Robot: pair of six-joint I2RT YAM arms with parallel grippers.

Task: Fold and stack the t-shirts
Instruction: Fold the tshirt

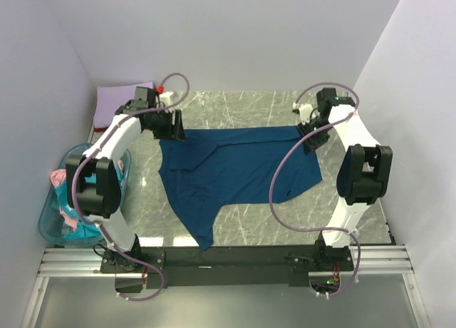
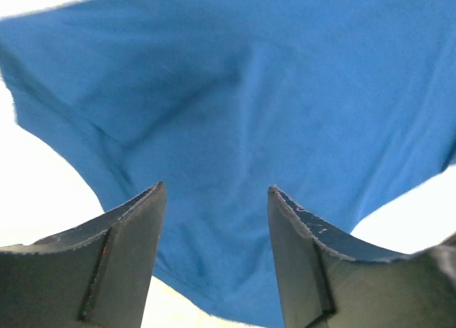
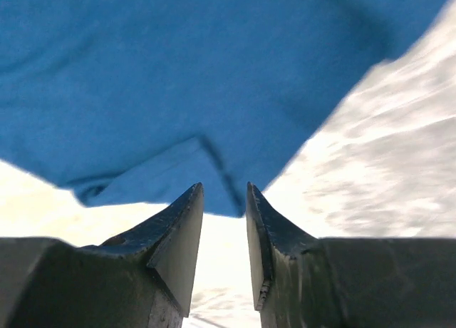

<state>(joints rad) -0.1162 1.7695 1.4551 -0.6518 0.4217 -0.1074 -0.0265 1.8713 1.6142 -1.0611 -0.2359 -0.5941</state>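
Dark blue t-shirt (image 1: 235, 175): spread unfolded across mid table (image 1: 356, 221), rumpled, one end trailing near. Lavender t-shirt (image 1: 120, 101): folded flat, far left. Pink t-shirt (image 1: 58, 178): bunched, left.

Matt soft cloth, loosely creased: dark blue t-shirt (image 1: 239, 175); close up the knit is fine and smooth, with a stitched hem. Also matt cloth: lavender t-shirt (image 1: 117, 100), lying flat, and pink t-shirt (image 1: 58, 178), crumpled. Translucent blue plastic, glossy: basket (image 1: 46, 224). Grey marble-look top, smooth, slight sheen, pale veins: table (image 1: 249, 107). Dark matt, plastic-looking fingers (image 2: 121, 235) on left gripper (image 2: 217, 192), edges rough, a few scuff specks. Same dark matt finish on right gripper (image 3: 223, 190), with smoother faces. White glossy plastic with black matt joints: arm shells (image 1: 117, 139). Smooth purple-grey sheath: cables (image 1: 281, 178). Bare metal, dull brushed shine: rail (image 1: 228, 260). Pale matt walls (image 1: 235, 28).
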